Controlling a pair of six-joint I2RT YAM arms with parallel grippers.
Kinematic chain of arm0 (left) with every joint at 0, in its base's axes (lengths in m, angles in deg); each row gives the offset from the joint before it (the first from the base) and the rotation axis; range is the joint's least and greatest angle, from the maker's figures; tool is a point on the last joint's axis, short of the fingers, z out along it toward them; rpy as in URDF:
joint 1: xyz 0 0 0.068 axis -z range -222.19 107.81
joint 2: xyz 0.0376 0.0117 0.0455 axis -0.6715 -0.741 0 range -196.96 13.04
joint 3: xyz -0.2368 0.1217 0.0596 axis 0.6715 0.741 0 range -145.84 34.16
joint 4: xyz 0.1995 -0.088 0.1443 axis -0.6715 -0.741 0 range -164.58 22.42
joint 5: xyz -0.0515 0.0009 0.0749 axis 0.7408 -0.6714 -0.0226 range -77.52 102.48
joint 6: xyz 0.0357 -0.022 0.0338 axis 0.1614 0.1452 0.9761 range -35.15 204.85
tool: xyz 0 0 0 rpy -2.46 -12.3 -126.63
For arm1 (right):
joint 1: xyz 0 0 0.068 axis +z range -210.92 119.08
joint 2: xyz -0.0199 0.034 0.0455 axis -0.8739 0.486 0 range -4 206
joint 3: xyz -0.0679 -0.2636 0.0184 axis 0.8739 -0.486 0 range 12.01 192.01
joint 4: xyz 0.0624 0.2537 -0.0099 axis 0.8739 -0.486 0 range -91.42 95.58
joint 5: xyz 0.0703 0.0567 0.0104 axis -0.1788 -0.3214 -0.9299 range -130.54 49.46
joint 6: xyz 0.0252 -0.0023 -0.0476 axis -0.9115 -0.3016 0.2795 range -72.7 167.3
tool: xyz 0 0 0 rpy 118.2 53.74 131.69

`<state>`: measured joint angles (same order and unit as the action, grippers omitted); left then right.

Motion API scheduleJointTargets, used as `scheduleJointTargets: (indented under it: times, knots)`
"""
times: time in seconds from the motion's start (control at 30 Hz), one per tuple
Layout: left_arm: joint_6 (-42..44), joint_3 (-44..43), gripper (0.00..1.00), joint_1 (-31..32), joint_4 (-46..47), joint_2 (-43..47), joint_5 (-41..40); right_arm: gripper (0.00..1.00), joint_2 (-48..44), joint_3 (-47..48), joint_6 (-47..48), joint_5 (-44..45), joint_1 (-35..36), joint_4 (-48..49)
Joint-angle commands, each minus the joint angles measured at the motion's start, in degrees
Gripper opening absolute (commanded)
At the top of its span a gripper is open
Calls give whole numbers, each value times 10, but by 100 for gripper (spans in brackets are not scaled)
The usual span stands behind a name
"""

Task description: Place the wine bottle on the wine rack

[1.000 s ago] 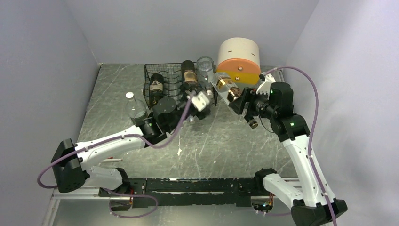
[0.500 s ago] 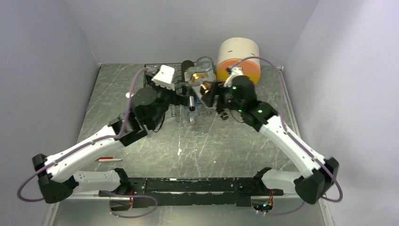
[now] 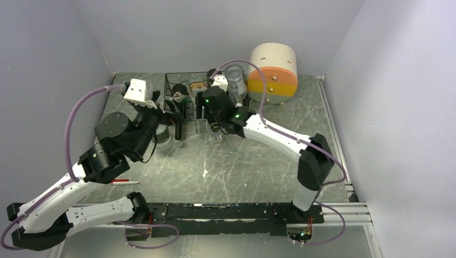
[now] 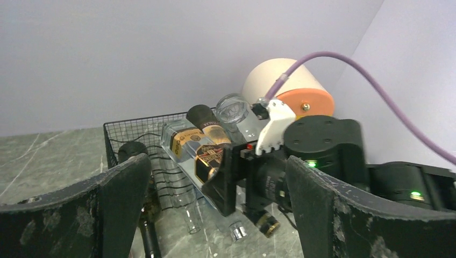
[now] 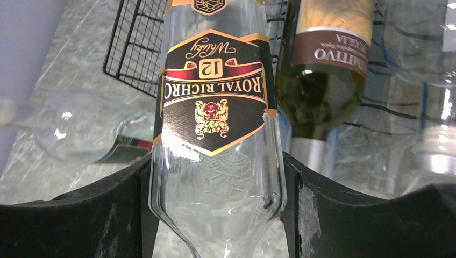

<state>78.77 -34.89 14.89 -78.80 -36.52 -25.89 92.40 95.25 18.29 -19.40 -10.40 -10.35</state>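
Note:
My right gripper (image 5: 218,207) is shut on the shoulder of a clear whisky bottle (image 5: 215,102) with a black, red and gold label. It holds the bottle lying slanted at the front of the black wire wine rack (image 3: 175,86), base toward the back; the bottle (image 3: 196,87) also shows in the top view. The rack appears in the left wrist view (image 4: 129,131) and the right wrist view (image 5: 134,48). My left gripper (image 4: 220,215) is open and empty. It hovers left of the rack in the top view (image 3: 169,122), facing my right gripper (image 4: 236,177).
A dark bottle with a brown label (image 5: 328,54) lies in the rack right of the held one. A clear bottle (image 3: 235,78) is further right. Another clear bottle (image 5: 80,129) stands on the table left. The round cream-orange drawer unit (image 3: 272,67) stands back right.
My right arm has swung the whisky bottle left, from beside the drawer unit to the rack. My left arm has pulled back to the left and risen, away from the rack front.

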Motion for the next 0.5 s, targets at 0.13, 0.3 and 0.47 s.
scheduleJointTargets:
  times: [0.13,0.3,0.47]
  knots:
    - [-33,9,98,0,-68,54,-24,0,110,144,-15,125,15,113]
    - [-41,12,99,0,-86,77,-22,0,159,184,-25,158,17,120]
    - [-50,3,99,0,-116,78,-24,1,189,196,-24,181,17,139]
